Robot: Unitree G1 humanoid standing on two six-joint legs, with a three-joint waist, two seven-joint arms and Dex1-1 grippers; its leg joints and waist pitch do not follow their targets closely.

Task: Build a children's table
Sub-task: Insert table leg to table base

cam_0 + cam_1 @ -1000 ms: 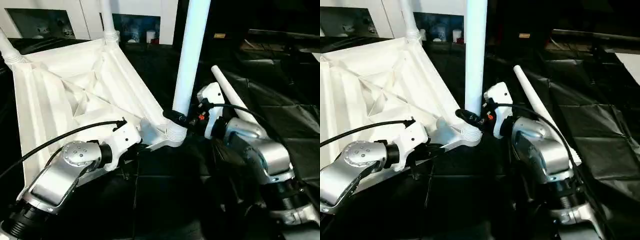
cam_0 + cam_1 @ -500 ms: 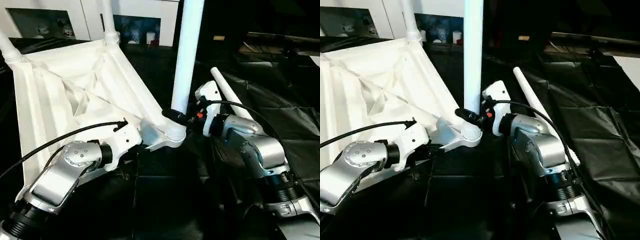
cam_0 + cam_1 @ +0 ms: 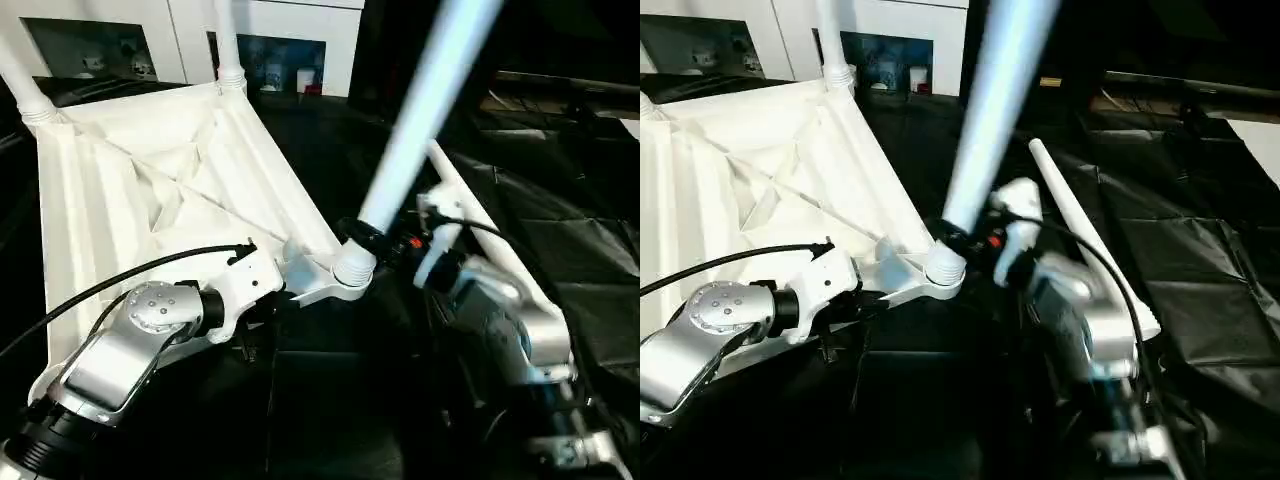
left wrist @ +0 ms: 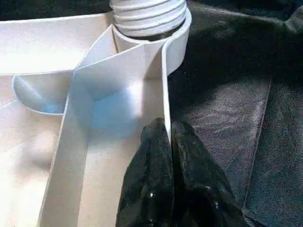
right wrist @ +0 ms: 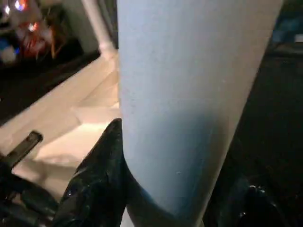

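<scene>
The children's table lies upside down: its white ribbed tabletop [image 3: 150, 190] faces up on black cloth. Two legs [image 3: 228, 45] stand in the far corner sockets. A third leg [image 3: 420, 110] sits in the near corner socket [image 3: 350, 268] and leans up to the right. My right gripper [image 3: 368, 238] is shut on this leg just above the socket, one finger [image 5: 99, 175] on each side of the tube. My left gripper [image 4: 166, 128] is shut on the tabletop's thin edge wall close to that socket. A fourth leg [image 3: 1080, 220] lies on the cloth behind my right arm.
Black cloth [image 3: 580, 250] covers the work surface around the tabletop. White cabinets and dark shelves with small items [image 3: 300, 75] stand at the back. A black cable [image 3: 120, 275] runs over my left forearm.
The leg in the near socket has tipped from upright to leaning right, and my right arm has moved with it. My left gripper holds the same spot on the rim.
</scene>
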